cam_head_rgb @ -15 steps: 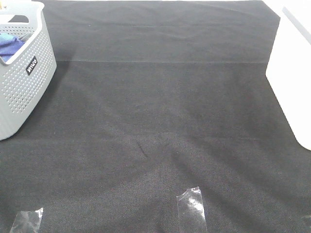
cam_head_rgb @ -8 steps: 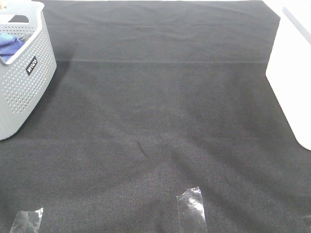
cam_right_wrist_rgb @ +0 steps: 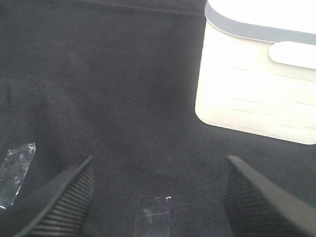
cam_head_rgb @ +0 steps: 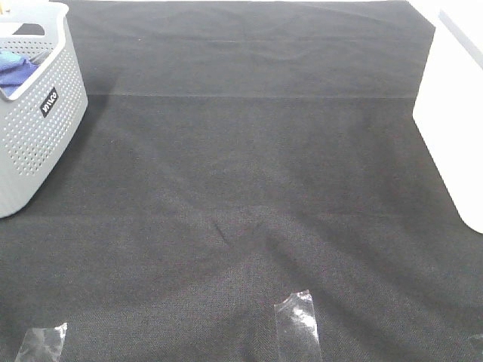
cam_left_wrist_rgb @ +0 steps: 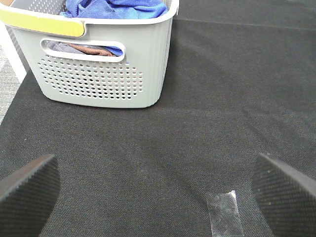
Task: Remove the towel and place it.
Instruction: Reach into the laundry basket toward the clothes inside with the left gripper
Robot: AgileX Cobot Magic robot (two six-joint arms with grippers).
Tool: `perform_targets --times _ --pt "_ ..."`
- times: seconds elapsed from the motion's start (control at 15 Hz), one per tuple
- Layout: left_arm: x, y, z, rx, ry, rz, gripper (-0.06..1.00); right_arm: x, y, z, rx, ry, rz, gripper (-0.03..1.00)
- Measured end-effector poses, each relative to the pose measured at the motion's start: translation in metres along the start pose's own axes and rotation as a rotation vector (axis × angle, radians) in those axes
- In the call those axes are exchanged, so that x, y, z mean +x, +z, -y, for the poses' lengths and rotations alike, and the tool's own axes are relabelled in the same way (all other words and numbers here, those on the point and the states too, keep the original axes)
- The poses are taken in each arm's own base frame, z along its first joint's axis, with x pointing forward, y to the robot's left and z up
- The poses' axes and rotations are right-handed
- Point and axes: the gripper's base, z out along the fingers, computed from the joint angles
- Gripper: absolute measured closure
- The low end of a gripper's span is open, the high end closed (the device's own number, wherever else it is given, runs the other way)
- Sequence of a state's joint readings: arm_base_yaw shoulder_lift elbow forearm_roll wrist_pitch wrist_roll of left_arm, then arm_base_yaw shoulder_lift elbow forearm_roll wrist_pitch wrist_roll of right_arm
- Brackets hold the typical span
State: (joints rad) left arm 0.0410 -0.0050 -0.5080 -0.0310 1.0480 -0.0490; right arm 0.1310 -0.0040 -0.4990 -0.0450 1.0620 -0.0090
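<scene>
Towel (cam_left_wrist_rgb: 116,9) lies bunched inside basket (cam_left_wrist_rgb: 98,79), untouched. I see left gripper (cam_left_wrist_rgb: 158,195) spread wide and empty, facing it; right gripper (cam_right_wrist_rgb: 158,192) likewise parted, holding nothing. My plan: come in from above, pinch a high fold, lift straight up.

The left pincer (cam_left_wrist_rgb: 157,197) and right pincer (cam_right_wrist_rgb: 160,202) have black, finely textured pads (cam_left_wrist_rgb: 27,197).
</scene>
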Motion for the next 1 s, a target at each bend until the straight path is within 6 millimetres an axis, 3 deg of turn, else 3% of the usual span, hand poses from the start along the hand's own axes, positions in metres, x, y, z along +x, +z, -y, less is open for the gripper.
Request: perform_targets --times 1.0 --pt "0.0 0.0 -0.0006 -0.007 0.053 0.0 -0.05 0.0 0.0 0.0 0.0 0.0 0.0 0.28"
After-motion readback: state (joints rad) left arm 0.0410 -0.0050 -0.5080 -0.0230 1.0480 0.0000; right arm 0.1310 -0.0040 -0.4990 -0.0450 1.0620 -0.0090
